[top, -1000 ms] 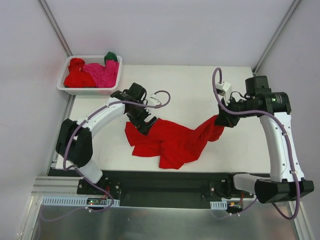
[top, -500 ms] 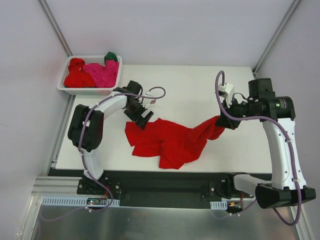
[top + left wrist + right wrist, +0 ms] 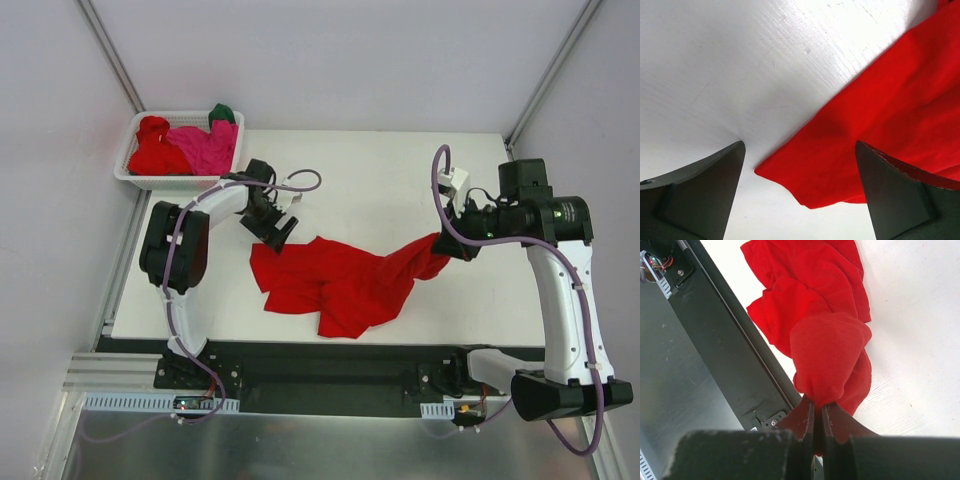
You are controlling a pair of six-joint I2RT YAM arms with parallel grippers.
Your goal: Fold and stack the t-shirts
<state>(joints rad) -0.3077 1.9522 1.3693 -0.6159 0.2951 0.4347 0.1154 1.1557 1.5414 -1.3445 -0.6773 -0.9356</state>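
Centres on the red t-shirt (image 3: 340, 285), crumpled across the table (image 3: 380, 170) toward its near edge, right end bunched and raised off the surface. Pinches that bunch tight in the right gripper (image 3: 818, 420). Poises the left gripper (image 3: 800, 200) at the cloth's left corner, jaws spread wide, holding nothing. Risks, on this reading, closing on a thin fold or missing the corner, or dragging the heap off the near edge under a hard pull. Shows that corner between the jaws only from the left wrist. Shows the basket (image 3: 175, 183) of other t-shirts (image 3: 200, 148) only from above.
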